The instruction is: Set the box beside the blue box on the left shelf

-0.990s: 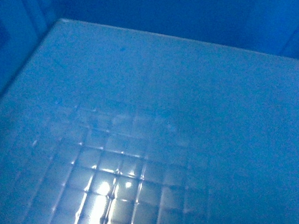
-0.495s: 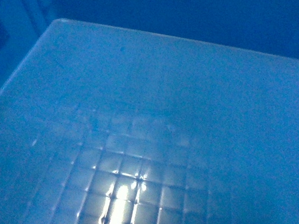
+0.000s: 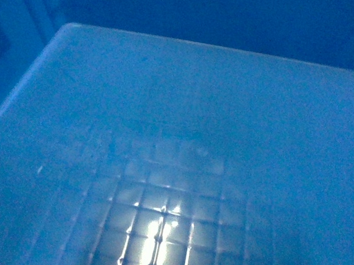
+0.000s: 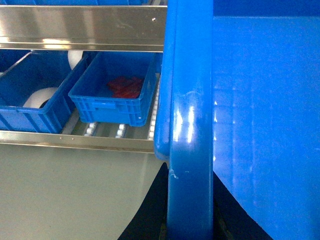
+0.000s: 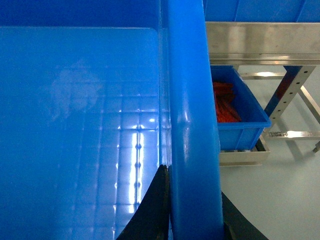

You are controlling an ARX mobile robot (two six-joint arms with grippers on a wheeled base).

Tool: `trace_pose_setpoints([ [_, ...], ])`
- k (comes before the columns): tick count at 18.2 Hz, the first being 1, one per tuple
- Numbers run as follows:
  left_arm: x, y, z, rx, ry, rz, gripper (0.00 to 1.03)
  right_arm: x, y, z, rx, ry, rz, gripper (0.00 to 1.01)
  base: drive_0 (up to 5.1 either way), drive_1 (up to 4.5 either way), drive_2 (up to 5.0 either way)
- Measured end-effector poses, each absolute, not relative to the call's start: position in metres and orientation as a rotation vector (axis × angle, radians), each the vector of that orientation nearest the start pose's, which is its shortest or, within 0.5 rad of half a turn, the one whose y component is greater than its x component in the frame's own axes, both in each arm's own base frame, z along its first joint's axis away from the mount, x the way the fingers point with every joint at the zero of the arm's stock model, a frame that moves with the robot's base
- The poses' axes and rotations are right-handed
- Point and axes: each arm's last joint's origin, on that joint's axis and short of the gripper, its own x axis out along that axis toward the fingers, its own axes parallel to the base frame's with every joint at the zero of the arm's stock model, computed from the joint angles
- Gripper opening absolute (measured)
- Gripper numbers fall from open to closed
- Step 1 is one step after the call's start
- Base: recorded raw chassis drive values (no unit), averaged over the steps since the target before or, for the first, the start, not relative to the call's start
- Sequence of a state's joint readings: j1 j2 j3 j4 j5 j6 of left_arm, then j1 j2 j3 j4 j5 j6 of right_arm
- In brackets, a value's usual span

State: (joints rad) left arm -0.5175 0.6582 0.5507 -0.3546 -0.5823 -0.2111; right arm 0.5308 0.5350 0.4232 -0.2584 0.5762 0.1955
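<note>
The box, a big bright-blue open crate, fills the head view with its pale grid floor and dark far wall. My left gripper is shut on the box's thick left rim, one black finger on each side. My right gripper is shut the same way on the right rim. In the left wrist view a smaller blue box with red items inside sits on the steel shelf, ahead of and left of my box. The grippers are hidden in the head view.
Another blue box with a white object stands further left on the same shelf, under a steel upper rail. In the right wrist view a blue box with red contents sits on a steel rack. Pale floor lies below.
The light glare on the box's floor has slid to the right in the head view. The box has barely shifted, and both grippers hold as before.
</note>
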Motion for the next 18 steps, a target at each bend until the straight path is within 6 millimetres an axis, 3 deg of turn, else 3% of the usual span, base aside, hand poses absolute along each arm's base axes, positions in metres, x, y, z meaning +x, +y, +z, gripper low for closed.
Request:
trace_pose_setpoints([
  [2,0.1327,-0.0572,0.2573,0.033,0.385,0.103,0.08,0.1192,0.0517,0.2368,-0.002,0.311,-0.075,0.1,-4.9,2.51,2.5],
  [18,0.1327,-0.0573,0.2573,0.033,0.384,0.103,0.08,0.119,0.0516,0.2369,-0.001,0.31,-0.076,0.1,0.0,0.0,0.0],
])
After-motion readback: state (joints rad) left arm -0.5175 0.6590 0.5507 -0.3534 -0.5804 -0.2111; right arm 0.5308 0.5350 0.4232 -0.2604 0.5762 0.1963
